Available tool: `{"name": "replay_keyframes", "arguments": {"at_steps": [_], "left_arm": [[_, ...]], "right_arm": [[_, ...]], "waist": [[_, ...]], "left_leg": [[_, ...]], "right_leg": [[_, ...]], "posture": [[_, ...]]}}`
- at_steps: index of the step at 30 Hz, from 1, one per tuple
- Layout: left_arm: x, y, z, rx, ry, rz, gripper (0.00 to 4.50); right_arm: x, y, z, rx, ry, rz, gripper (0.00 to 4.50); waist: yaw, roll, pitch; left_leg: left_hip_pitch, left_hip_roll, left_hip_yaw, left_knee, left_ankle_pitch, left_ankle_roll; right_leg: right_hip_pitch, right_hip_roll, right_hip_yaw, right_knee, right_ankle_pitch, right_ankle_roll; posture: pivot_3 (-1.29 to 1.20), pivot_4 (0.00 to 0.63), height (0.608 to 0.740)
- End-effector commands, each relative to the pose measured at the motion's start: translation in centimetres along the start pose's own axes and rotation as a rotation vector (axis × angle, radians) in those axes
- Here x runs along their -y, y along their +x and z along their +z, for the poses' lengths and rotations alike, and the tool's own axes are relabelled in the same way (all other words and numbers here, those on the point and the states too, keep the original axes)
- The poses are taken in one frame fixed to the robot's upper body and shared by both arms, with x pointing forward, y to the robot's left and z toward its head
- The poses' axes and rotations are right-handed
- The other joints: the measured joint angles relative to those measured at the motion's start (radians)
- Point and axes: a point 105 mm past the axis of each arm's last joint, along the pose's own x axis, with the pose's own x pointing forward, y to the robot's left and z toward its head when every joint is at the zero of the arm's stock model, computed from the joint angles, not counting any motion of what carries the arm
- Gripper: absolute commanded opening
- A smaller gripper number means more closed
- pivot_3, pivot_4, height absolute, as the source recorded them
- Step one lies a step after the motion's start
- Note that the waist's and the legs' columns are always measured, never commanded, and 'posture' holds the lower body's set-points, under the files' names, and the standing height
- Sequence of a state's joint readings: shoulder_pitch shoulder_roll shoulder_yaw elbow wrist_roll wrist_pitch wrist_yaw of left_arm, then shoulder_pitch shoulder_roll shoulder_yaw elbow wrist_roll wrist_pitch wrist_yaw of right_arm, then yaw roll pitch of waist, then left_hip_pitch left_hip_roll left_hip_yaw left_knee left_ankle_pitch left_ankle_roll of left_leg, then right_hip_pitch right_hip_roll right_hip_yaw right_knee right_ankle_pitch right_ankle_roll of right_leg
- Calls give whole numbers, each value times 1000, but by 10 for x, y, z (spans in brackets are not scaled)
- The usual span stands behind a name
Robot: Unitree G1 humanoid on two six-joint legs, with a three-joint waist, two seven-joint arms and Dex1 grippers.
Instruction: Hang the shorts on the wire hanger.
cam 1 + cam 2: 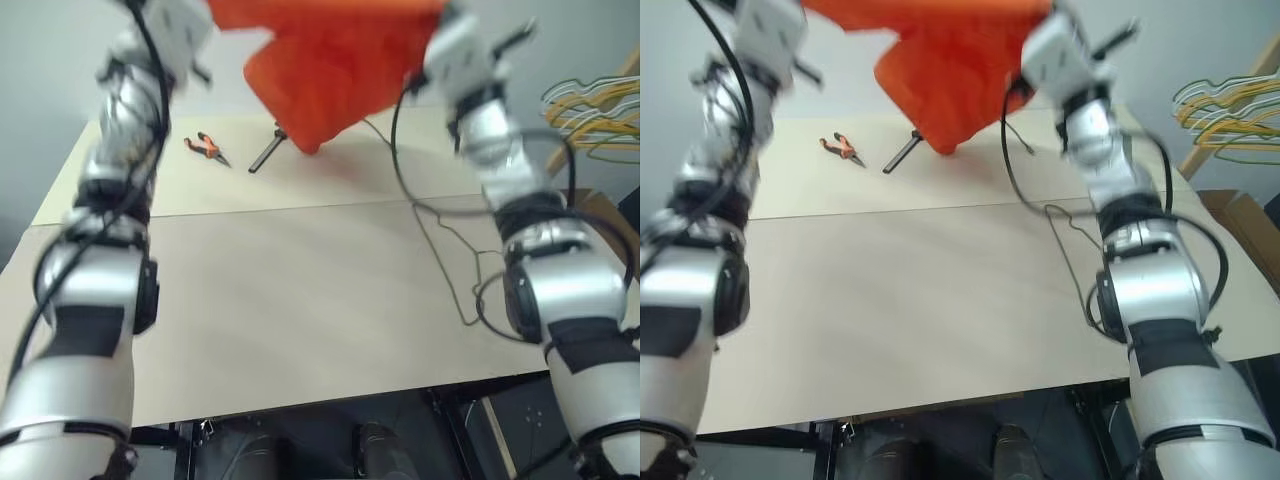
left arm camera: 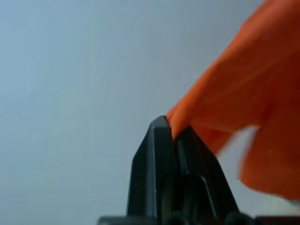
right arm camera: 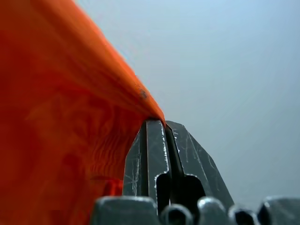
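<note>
- You are holding the shorts point(image 1: 325, 75) up in the air between both raised arms, well above the table point(image 1: 300, 300).
- Your left hand point(image 2: 172, 129) is pinching one edge of the orange fabric: in the left wrist view its two black fingers are pressed together with the cloth caught at their tips.
- Your right hand point(image 3: 157, 123) is doing the same on the other side; in the right wrist view its fingers are closed on a fold of the fabric, which is spreading away from the tips.
- The shorts are hanging in a loose drape, the lowest point dangling over the far half of the table, close above a dark bar-shaped tool point(image 1: 267, 152).
- The wire hanger point(image 1: 455, 245) is lying flat on the table beside your right arm, on the right part of the surface; your forearm and its cable are crossing in front of part of it, so you are not seeing its whole outline.
- The hanger is well apart from the shorts and neither hand is touching it.
- A pair of orange-handled pliers point(image 1: 205, 148) is lying on the far left part of the table, near the dark tool.
- A bundle of yellow, green and white hangers point(image 1: 1230, 120) is sitting off the table's far right edge.
</note>
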State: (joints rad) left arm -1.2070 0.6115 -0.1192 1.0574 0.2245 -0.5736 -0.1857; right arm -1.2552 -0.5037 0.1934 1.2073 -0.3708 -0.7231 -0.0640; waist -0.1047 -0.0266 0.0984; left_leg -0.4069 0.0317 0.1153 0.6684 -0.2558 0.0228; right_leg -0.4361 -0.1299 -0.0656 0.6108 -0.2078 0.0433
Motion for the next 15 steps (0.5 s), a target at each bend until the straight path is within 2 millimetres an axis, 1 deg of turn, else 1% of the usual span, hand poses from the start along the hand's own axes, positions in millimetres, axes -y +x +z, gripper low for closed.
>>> {"name": "replay_keyframes", "arguments": {"at_steps": [1, 4, 6, 7, 8, 10, 12, 13, 15], "left_arm": [[28, -38, 10, 101, -4, -267, 22], [64, -97, 8, 37, -72, -551, 22], [79, -136, 11, -21, -98, -733, 22], [83, -150, 11, -70, -116, -801, 22], [87, -169, 13, -102, -112, -908, 22], [90, -202, 15, -187, -100, -1092, 22], [90, -229, 18, -256, -104, -1241, 22], [90, -242, 20, -297, -106, -1317, 22], [90, -261, 26, -334, -112, -1415, 22]], "right_arm": [[-21, -26, -4, 72, -20, 237, 0], [-55, -63, -15, 92, 6, 487, 0], [-71, -84, -18, 105, 27, 616, 0], [-76, -92, -19, 109, 30, 664, 0], [-83, -102, -19, 119, 22, 728, 0], [-93, -119, -21, 125, 15, 824, 0], [-98, -129, -21, 135, 1, 881, 0], [-100, -135, -21, 142, -7, 905, 0], [-103, -143, -19, 157, -21, 938, 0]], "waist": [[-19, 1, 1], [-44, 3, 2], [-51, 3, 3], [-52, 2, 3], [-47, 3, 4], [-38, 3, 7], [-25, 3, 8], [-17, 3, 8], [-5, 4, 8]], "left_leg": [[-1, 0, 0, 1, 1, 1], [-1, 2, -1, 7, 1, 1], [1, 3, -2, 9, 1, 1], [2, 4, -2, 10, 1, 1], [4, 4, -4, 11, 1, 1], [12, 4, -4, 11, 1, 2], [24, 5, -3, 10, -6, 13], [26, 5, -2, 10, -6, 14], [32, 6, -1, 11, -6, 13]], "right_leg": [[0, 0, 1, 0, 2, -2], [-1, 0, 2, 5, 3, -3], [0, 0, 4, 8, 3, -4], [0, 1, 4, 9, 3, -4], [0, 1, 7, 12, 3, -4], [6, 1, 10, 13, 2, -4], [16, 0, 13, 12, 1, -4], [16, 0, 14, 13, 1, -4], [19, 0, 17, 15, 0, -5]], "posture": [[-10, 72, 740], [-11, 77, 740], [-12, 81, 740], [-12, 81, 740], [-13, 83, 740], [-14, 84, 740], [-16, 86, 740], [-18, 85, 740], [-20, 85, 740]]}}
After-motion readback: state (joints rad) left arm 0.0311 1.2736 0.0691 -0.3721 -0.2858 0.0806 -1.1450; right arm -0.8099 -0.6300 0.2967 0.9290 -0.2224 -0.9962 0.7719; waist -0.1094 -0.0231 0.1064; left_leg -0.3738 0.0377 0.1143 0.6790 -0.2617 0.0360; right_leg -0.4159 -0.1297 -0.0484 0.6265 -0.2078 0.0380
